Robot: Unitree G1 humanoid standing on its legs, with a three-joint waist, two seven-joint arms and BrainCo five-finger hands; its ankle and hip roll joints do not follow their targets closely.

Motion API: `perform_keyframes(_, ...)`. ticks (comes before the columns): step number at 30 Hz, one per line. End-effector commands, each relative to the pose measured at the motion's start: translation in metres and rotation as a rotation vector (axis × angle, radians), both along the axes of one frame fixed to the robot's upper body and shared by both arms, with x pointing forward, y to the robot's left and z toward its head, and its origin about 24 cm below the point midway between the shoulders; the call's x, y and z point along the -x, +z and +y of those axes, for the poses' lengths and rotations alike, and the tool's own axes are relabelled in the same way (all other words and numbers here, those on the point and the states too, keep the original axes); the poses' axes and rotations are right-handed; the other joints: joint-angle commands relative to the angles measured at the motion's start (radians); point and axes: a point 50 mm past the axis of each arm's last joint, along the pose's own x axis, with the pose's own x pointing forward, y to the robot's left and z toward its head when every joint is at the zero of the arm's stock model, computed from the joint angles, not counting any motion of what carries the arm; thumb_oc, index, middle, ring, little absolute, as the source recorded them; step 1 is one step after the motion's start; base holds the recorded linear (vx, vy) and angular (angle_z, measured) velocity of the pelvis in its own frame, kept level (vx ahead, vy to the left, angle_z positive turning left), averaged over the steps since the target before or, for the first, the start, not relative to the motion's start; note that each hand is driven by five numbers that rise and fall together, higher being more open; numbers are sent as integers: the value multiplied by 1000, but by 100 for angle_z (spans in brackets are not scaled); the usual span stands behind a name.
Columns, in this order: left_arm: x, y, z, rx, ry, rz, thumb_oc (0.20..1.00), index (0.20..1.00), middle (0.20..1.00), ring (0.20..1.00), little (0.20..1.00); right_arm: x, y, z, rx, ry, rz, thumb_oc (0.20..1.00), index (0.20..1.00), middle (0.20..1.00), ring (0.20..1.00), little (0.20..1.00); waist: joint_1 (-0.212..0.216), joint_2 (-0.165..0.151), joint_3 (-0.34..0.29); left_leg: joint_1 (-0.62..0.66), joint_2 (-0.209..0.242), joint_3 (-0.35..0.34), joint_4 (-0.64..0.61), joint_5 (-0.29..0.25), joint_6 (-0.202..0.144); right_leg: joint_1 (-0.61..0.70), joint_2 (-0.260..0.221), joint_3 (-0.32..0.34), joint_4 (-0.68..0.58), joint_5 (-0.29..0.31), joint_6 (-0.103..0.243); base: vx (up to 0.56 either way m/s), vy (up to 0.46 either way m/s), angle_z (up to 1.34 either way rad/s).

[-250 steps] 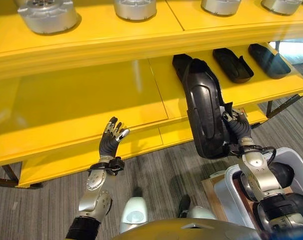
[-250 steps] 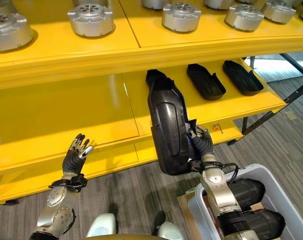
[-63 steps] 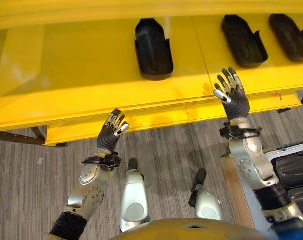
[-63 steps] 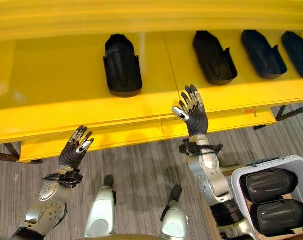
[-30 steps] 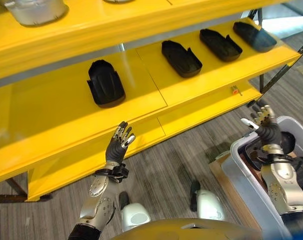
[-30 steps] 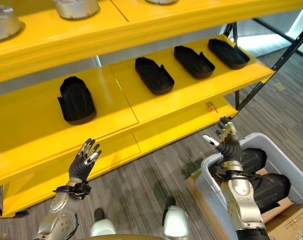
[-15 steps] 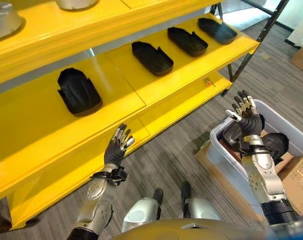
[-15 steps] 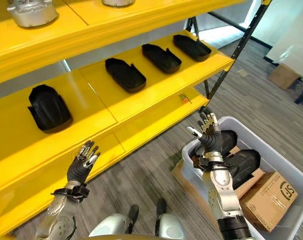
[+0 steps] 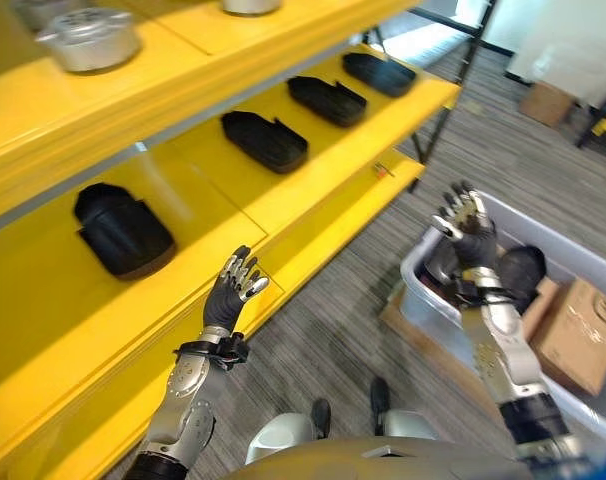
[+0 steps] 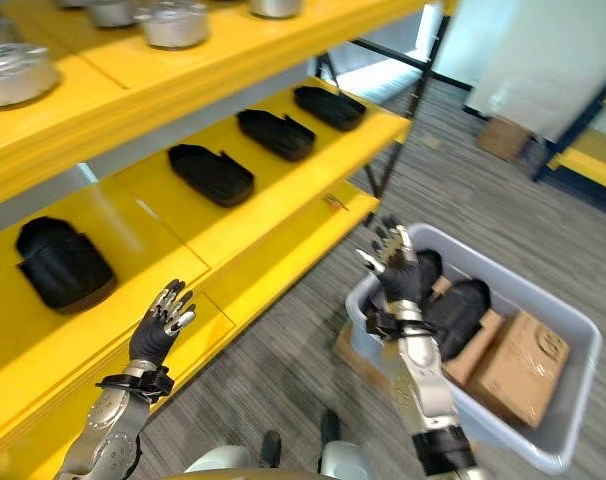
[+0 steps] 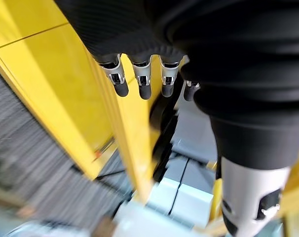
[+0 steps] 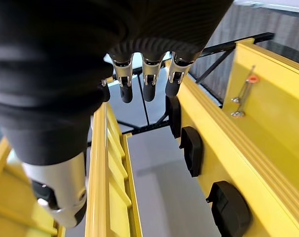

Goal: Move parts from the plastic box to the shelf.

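With its fingers spread and empty, the right hand [image 10: 399, 268] hovers over the near rim of the grey plastic box [image 10: 573, 392] after setting a black moulded part [image 10: 461, 310] on the shelf, while the left hand [image 9: 231, 292], also spread, waits by the yellow shelf [image 9: 313, 170], where four such parts already lie.

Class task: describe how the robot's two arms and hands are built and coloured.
Both arms are silver-grey metal segments with dark bands near the elbow. The left hand and right hand each wear a dark ribbed cover over the back and wrist, with a black wrist strap. Their fingers are silver with dark tips.
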Motion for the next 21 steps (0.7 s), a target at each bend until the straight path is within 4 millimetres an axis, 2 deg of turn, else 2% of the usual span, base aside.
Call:
perform_keyframes(1, 2, 26, 10, -63, 8, -122, 1000, 1000, 1000, 1000, 1000, -8, 30, -4, -5, 0, -130, 1000, 1000, 1000, 1000, 1000, 39, -37, -19, 46, 17, -53, -41, -38, -45, 44, -106, -18, 22, 53, 63, 80, -114, -43)
perform_keyframes(2, 4, 25, 12, -59, 13, -116, 1000, 1000, 1000, 1000, 1000, -8, 28, -3, -2, 5, -120, 1000, 1000, 1000, 1000, 1000, 42, -44, -17, 56, 22, -36, -35, -52, -50, 48, -130, -36, -15, 79, 76, 111, -198, -60)
perform_keyframes(3, 6, 23, 14, -56, 28, -107, 1000, 1000, 1000, 1000, 1000, -7, 25, -3, 2, 5, -107, 1000, 1000, 1000, 1000, 1000, 42, -54, -12, 70, 36, -13, -26, -70, -59, 33, -172, -70, -53, 133, 100, 95, -169, -60)
perform_keyframes(4, 6, 23, 14, -56, 28, -107, 1000, 1000, 1000, 1000, 1000, -7, 25, -3, 2, 5, -106, 1000, 1000, 1000, 1000, 1000, 42, -54, -11, 70, 36, -13, -25, -71, -59, 36, -171, -70, -57, 135, 100, 114, -227, -74)
perform_keyframes(5, 9, 18, 16, -54, 41, -87, 1000, 1000, 1000, 1000, 1000, -2, 19, -7, 12, 5, -84, 1000, 1000, 1000, 1000, 1000, 52, -81, -22, 79, 40, 17, -26, -84, -73, 78, -175, -144, -109, 136, 117, 112, -180, -60)
perform_keyframes(6, 10, 16, 16, -52, 40, -84, 1000, 1000, 1000, 1000, 1000, 1, 15, -9, 17, -1, -69, 1000, 1000, 1000, 1000, 1000, 48, -89, -31, 90, 47, 16, -34, -87, -80, 94, -162, -139, -121, 138, 122, 167, -254, -34)
perform_keyframes(7, 10, 16, 14, -41, 37, -83, 1000, 1000, 1000, 1000, 1000, 3, 14, -13, 16, -8, -61, 1000, 1000, 1000, 1000, 1000, 38, -95, -40, 93, 56, 9, -41, -83, -88, 96, -149, -120, -118, 131, 120, 154, -206, -6)
perform_keyframes(10, 10, 16, 11, -25, 33, -86, 1000, 1000, 1000, 1000, 1000, 7, 13, -22, 19, -37, -59, 1000, 1000, 1000, 1000, 1000, 19, -99, -57, 106, 78, 0, -59, -71, -103, 94, -136, -118, -103, 114, 113, 134, -170, 12)
perform_keyframes(12, 7, 17, 10, -35, 25, -93, 1000, 1000, 1000, 1000, 1000, 14, 9, -34, 34, -72, -48, 1000, 1000, 1000, 1000, 1000, -6, -95, -60, 117, 127, -7, -71, -62, -127, 93, -102, -110, -71, 47, 91, 121, -236, 3)
perform_keyframes(14, 5, 18, 10, -40, 21, -96, 1000, 1000, 1000, 1000, 1000, 16, 7, -39, 42, -89, -40, 1000, 1000, 1000, 1000, 1000, -14, -91, -61, 118, 145, -11, -76, -57, -137, 88, -91, -110, -54, 25, 84, 66, -161, 5)
perform_keyframes(17, -2, 22, 7, -47, -4, -120, 1000, 1000, 1000, 1000, 1000, 25, -2, -55, 62, -154, -1, 1000, 1000, 1000, 1000, 1000, -39, -82, -63, 117, 199, -18, -85, -25, -173, 97, -58, -123, -37, -21, 61, 113, -226, 10)
perform_keyframes(18, -2, 22, 7, -48, -6, -120, 1000, 1000, 1000, 1000, 1000, 32, -7, -65, 72, -182, 20, 1000, 1000, 1000, 1000, 1000, -51, -73, -68, 116, 220, -24, -83, 2, -187, 98, -37, -121, -29, -40, 48, 144, -208, 21)
perform_keyframes(21, -1, 21, 9, -49, 2, -117, 1000, 1000, 1000, 1000, 1000, 37, -10, -72, 82, -201, 36, 1000, 1000, 1000, 1000, 1000, -62, -65, -68, 110, 238, -23, -66, 27, -198, 89, -17, -110, -13, -60, 34, 103, -144, 18)
